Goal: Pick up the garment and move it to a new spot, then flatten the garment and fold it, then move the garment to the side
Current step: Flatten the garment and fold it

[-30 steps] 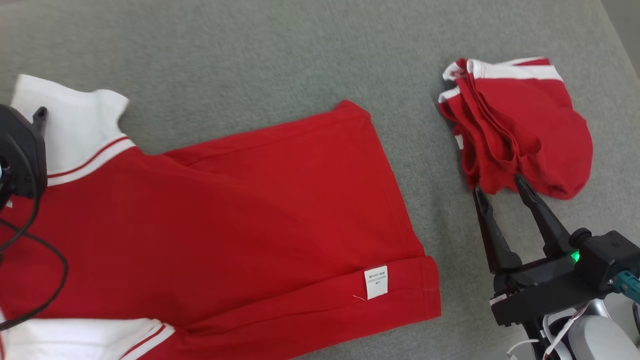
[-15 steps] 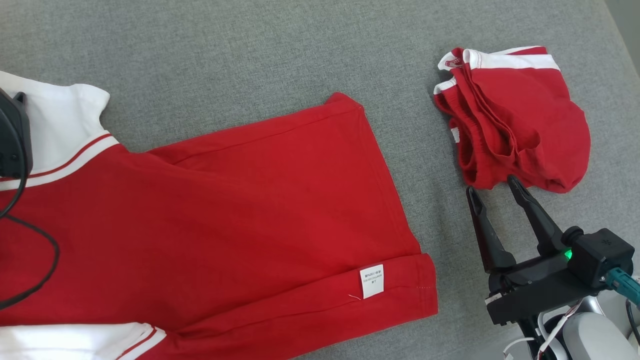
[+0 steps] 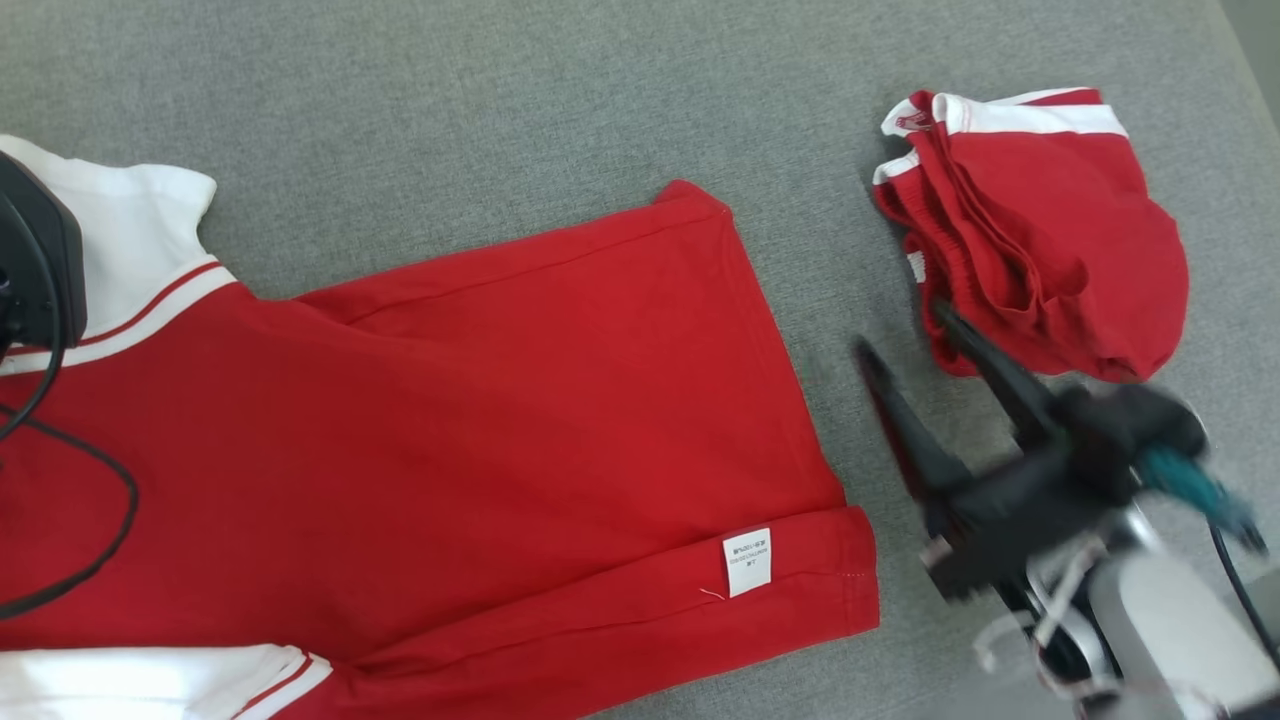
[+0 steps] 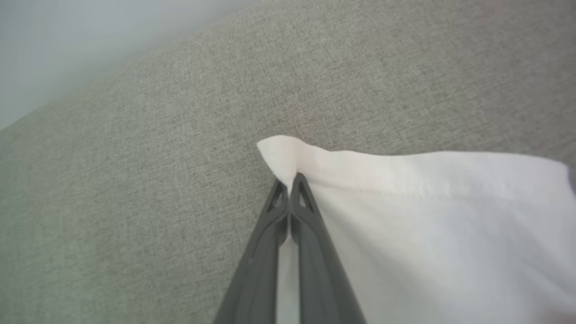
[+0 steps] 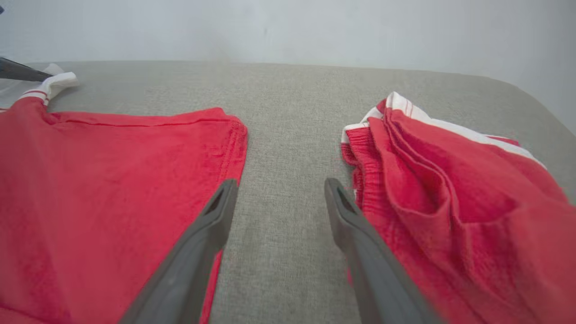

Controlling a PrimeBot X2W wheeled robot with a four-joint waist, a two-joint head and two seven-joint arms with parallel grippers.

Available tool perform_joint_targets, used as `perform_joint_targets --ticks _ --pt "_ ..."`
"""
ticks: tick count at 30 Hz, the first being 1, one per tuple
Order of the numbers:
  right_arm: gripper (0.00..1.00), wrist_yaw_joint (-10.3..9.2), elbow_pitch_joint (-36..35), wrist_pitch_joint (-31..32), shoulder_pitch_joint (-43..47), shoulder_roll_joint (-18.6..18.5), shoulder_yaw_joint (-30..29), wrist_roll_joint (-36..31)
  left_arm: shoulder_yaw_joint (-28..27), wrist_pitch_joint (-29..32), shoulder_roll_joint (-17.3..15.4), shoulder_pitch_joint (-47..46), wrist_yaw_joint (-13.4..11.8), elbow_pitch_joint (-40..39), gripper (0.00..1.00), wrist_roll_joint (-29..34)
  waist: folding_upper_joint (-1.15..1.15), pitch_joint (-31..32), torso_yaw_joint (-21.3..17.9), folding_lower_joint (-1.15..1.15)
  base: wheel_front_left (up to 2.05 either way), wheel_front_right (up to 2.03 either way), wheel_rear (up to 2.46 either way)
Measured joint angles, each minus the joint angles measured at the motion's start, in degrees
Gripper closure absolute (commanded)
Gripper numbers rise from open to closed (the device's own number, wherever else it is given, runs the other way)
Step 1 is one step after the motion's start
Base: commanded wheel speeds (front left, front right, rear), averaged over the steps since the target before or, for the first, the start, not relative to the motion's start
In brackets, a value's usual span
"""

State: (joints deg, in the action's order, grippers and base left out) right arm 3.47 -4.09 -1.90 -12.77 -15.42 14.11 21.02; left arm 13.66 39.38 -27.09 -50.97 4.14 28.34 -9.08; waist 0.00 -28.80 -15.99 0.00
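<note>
Left gripper (image 4: 288,180) is clamped tight on the very corner of the white sleeve (image 4: 405,189), with only a sliver of hem between the fingers. That's the worry: a bite this thin could slip free on a hard pull, or one-sided tension could drag the whole shirt (image 3: 450,400) askew instead of flattening it. From that pinch the shirt spreads red and mostly flat away toward the other arm, its far hem turned up with the label (image 3: 748,562) showing, a crease that may get folded in if nobody smooths it. Right gripper (image 5: 281,184) hangs with its jaws wide apart and holds nothing, blurred in the head view, over the bare strip with the shirt's edge on its left and the bunched shorts (image 3: 1060,240) just beside its right finger. It could easily snag those shorts and pull the pile apart. No bins or baskets here: both garments lie straight on the grey surface (image 3: 500,100).
</note>
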Motion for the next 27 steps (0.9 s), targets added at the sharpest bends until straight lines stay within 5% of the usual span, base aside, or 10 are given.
perform_joint_targets --ticks 11,24,27 --pt "0.0 1.85 8.1 22.5 -22.3 2.9 6.9 3.4 0.5 0.5 0.3 -2.5 1.0 -1.9 1.0 -0.4 0.0 -1.9 1.6 0.0 0.0 0.0 0.0" --pt "0.0 1.96 16.3 32.6 -30.8 5.5 7.9 6.3 0.6 1.0 0.0 -3.7 1.5 -3.2 1.0 -0.5 0.0 -3.5 2.2 0.0 0.0 0.0 0.0" --pt "0.27 2.1 17.1 33.7 -31.8 5.5 7.8 7.2 0.8 1.3 0.1 -4.6 1.5 -3.5 1.0 -0.5 0.0 -3.9 2.3 0.01 0.0 0.0 0.0"
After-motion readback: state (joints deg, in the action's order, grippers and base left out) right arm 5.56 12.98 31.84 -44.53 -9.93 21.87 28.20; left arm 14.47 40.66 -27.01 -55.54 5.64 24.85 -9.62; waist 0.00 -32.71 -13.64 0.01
